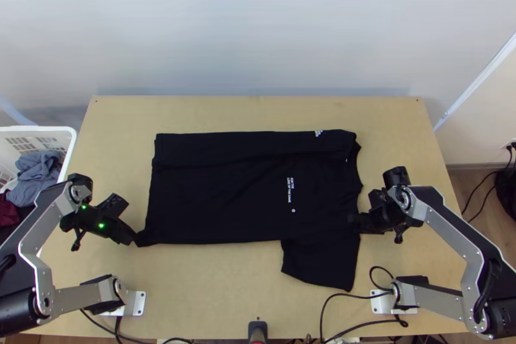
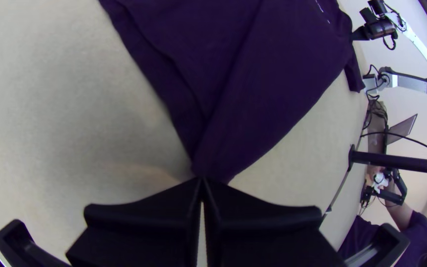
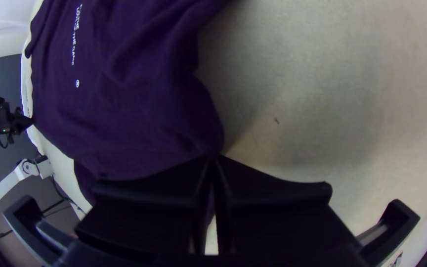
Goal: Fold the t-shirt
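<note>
One basket [image 1: 39, 129]: white, beside the counter's [image 1: 213, 286] left edge, holding grey-blue cloth [image 1: 35, 175] and dark red cloth [image 1: 8, 212].
Left gripper [image 1: 137, 239]: over the counter's left part, jaws pinched together on the near hem corner of the t-shirt, which is drawn to a point there.
Counter: light wood with a smooth top, bare along its far edge and between the shirt and the near edge.
Wall [image 1: 251, 28]: plain and pale, beyond the far edge.
T-shirt [image 1: 238, 195]: black, spread across the middle, hem to the left and collar to the right; its far side runs straight, while one sleeve [image 1: 322, 266] sticks out toward the near edge.
Right gripper [image 1: 353, 219]: right of the middle, jaws narrow, gripping the shirt near that sleeve's shoulder.
Cable [image 1: 326, 305]: black, curving by the counter's near right corner.
Floor [image 1: 474, 186]: wood, beyond the right edge, below a wall socket [image 1: 509, 144] with black leads.
</note>
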Available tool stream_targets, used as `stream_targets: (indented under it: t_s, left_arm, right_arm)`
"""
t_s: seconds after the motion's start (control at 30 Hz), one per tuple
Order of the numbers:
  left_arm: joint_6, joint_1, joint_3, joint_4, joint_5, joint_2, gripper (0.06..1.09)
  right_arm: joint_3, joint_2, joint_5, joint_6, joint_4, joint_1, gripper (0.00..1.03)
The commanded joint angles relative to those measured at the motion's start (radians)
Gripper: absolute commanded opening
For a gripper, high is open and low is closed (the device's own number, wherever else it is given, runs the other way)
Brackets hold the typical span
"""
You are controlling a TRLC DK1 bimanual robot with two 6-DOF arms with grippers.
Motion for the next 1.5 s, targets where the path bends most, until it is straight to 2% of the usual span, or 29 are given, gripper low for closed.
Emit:
stream_targets:
  t_s: [0.0,0.27,0.47,0.67,0.87,1.17,1.47]
  left_arm:
    - [0.034,0.016,0.023,0.002,-0.011,0.019,0.1]
    - [-0.09,-0.081,0.081,-0.007,0.042,-0.084,0.1]
    - [-0.205,-0.116,0.182,0.039,0.101,-0.073,0.1]
    - [-0.299,-0.13,0.277,0.121,0.102,0.001,0.1]
    - [-0.371,-0.156,0.389,0.173,0.101,0.082,0.1]
    - [-0.438,-0.199,0.601,0.187,0.099,0.229,0.1]
    - [-0.538,-0.219,0.872,0.196,0.076,0.441,0.1]
  right_arm:
    - [0.003,0.029,0.065,-0.018,0.0,-0.018,0.03]
    - [0.118,-0.02,0.022,-0.011,-0.141,0.044,0.03]
    - [0.193,-0.094,0.004,-0.012,-0.141,0.056,0.03]
    - [0.262,-0.114,-0.005,-0.018,-0.129,0.058,0.03]
    - [0.328,-0.102,-0.008,-0.009,-0.055,0.061,0.03]
    - [0.491,0.056,-0.008,0.042,0.054,0.081,0.03]
    - [0.707,0.313,-0.004,0.069,0.078,0.076,0.03]
